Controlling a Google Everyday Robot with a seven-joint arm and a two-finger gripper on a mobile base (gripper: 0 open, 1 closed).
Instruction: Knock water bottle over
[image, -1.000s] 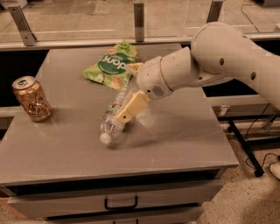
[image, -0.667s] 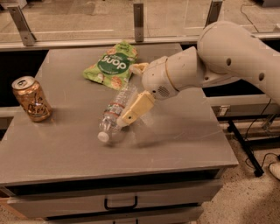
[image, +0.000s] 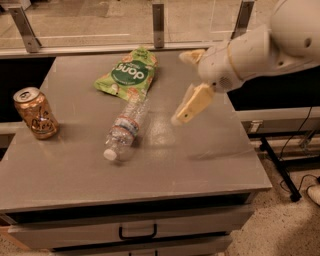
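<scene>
Water bottle (image: 125, 131) lies flat on its side near the middle of the grey table (image: 210, 165). Its white cap points toward the front-left and its base points back toward the green snack bag (image: 131, 75). The base is close enough to the bag that I cannot tell whether the two touch. From how it lies, I judge the main work done: a water bottle stretched out lengthways on the tabletop has nowhere further to fall. My gripper (image: 179, 87) hangs above the table to the right of the bottle, apart from it, with a strip of bare tabletop between us. Its two pale fingers (image: 194, 104) are spread wide, one higher and nearer the back of the table, the other lower and slanting down toward the surface, and nothing sits between them. The orange soda can (image: 36, 112) stands upright near the left edge, well apart from the bottle and from me, so the wrong thing has not gone over. What is left, as I read it, is very little: the bottle is round and ribbed and could roll a bit, though it lies well inside the table's edges and I see no reason to nudge it again. The sensible finish would be to lift my arm clear without brushing the bottle or the bag, and call the task complete.
</scene>
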